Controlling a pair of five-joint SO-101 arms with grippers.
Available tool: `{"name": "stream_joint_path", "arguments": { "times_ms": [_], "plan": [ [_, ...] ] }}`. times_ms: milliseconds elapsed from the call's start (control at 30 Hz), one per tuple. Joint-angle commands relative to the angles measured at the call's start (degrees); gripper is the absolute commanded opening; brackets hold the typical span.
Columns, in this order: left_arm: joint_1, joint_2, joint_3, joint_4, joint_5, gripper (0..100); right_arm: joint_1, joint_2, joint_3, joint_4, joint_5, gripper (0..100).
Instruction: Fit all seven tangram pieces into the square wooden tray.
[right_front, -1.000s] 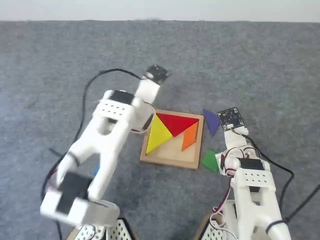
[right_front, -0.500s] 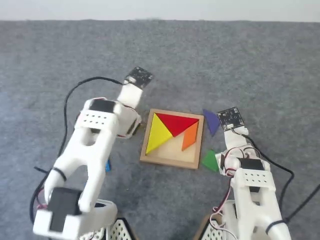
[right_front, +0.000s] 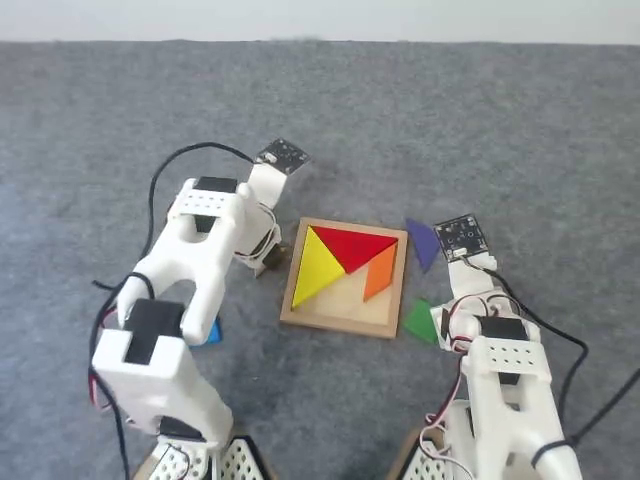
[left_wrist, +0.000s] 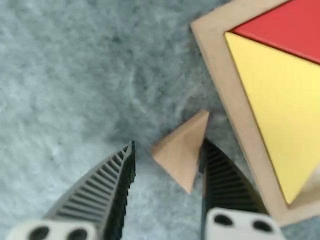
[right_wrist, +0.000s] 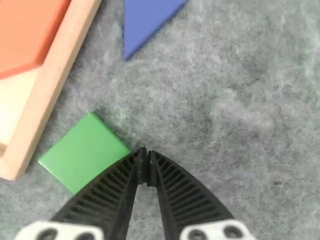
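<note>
- Tray (right_front: 342, 318): holds a red triangle (right_front: 352, 245), yellow triangle (right_front: 318, 265) and orange piece (right_front: 380, 275) in its far part.
- Left jaws: open, with a tan triangle (left_wrist: 181, 150) lying between them, just left of the tray.
- Right jaws: closed, tips beside a green square (right_wrist: 82, 157) right of the tray.

A: Colours of the tray (right_front: 335, 310)?
B: Pale wood, with red triangle (right_front: 352, 246), yellow triangle (right_front: 318, 268), orange piece (right_front: 380, 276).
A: Others?
B: 1 green square (right_front: 420, 320), 1 blue-violet piece (right_front: 422, 243), 1 tan wooden triangle (left_wrist: 181, 150), mottled grey carpet (right_front: 500, 130).
</note>
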Motion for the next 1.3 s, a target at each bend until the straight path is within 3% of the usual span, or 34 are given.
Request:
{"name": "stream_joint_path", "arguments": {
  "times_ms": [0, 433, 833, 1033, 1267],
  "plan": [
    [0.7, 0.3, -2.9, -1.2, -0.7, 20, -0.5, -1.5, -0.5, -0.8, 0.7, 0.9],
    [2.1, 5.5, -8.7, 8.3, -0.4, 11, -0.5, -1.5, -0.5, -0.8, 0.7, 0.9],
    [5.9, -11.3, -8.5, 16.7, 3.6, 10, -0.5, -1.5, -0.5, -0.9, 0.7, 0.9],
    [3.9, -9.1, -8.5, 16.4, 4.0, 15, -0.5, -1.5, -0.5, -0.7, 0.7, 0.9],
    [-0.2, 1.4, -8.9, 9.0, 3.4, 17, -0.5, -1.5, -0.5, -0.7, 0.7, 0.9]
  ]
}}
